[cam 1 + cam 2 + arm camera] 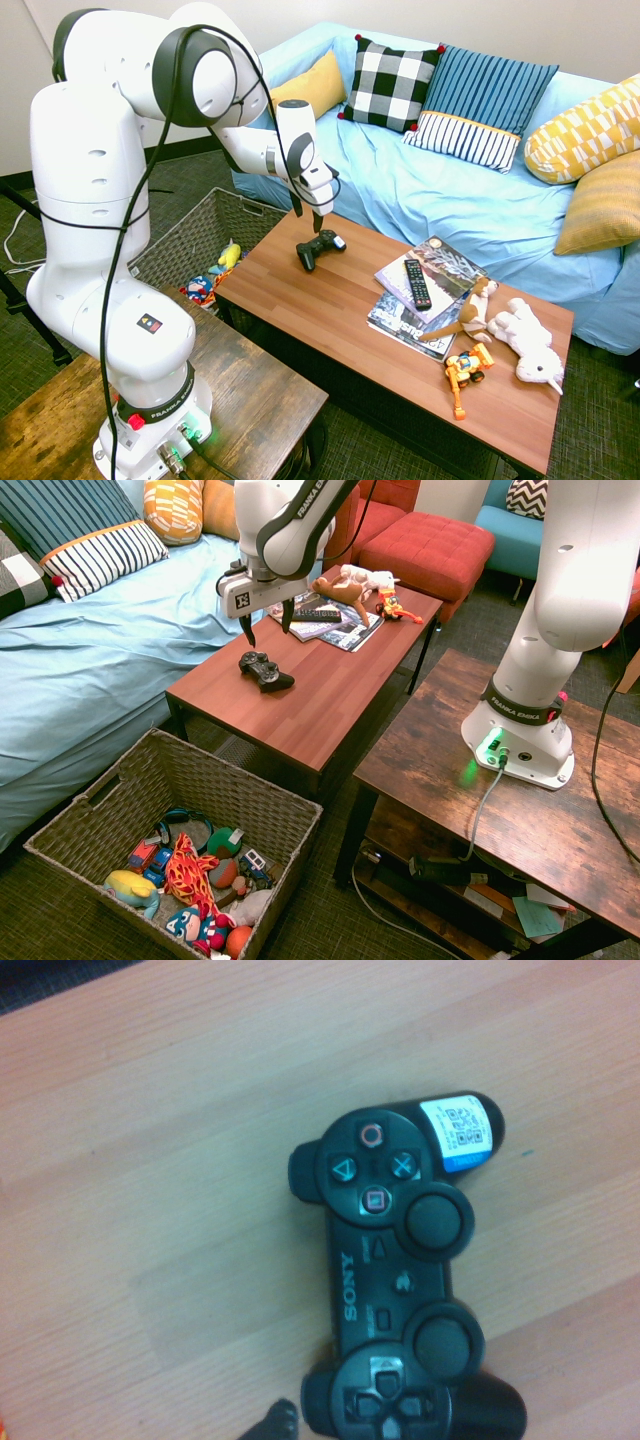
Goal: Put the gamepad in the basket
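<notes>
Across the first exterior view from left to right, the woven wicker basket [180, 255] comes first, on the floor with toys inside, among them a yellow plush [229, 256]. Next, over the near end of the wooden surface [330, 300], the fingers [318, 226] stand wide apart with nothing between them. The black Sony gamepad [320, 249] lies below them on the surface, its white code sticker [462, 1132] on one grip. Further right, a black remote control [417, 284] rests on magazines [400, 335], followed by a brown plush animal [474, 312], an orange toy excavator [464, 370] and a white plush unicorn [527, 340].
</notes>
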You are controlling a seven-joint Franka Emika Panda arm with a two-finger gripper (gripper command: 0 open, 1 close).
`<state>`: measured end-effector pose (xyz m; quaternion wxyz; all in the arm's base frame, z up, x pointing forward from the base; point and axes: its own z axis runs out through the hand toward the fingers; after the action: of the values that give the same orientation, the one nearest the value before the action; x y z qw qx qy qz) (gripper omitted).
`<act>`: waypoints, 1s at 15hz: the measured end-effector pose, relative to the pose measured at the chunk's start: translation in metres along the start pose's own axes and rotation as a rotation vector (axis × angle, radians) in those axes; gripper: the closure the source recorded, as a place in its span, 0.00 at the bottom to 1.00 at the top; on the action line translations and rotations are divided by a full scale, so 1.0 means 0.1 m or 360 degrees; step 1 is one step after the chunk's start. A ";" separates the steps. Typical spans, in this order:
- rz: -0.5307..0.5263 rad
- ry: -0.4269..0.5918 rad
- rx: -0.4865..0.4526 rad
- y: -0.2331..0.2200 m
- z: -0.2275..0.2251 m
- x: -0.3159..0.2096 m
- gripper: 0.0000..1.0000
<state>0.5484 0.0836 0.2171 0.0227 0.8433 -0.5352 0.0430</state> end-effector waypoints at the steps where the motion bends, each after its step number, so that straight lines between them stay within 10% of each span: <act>1: 0.0005 0.0007 -0.0007 -0.05 0.09 0.00 0.00; 13: 0.0104 -0.0010 -0.0134 -0.28 1.18 0.11 0.00; 14: 0.0111 -0.0012 -0.0136 -0.29 1.22 0.12 1.00; 15: 0.0116 -0.0015 -0.0134 -0.30 1.25 0.12 1.00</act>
<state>0.5866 0.0745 0.0942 0.0540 0.8217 -0.5671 0.0173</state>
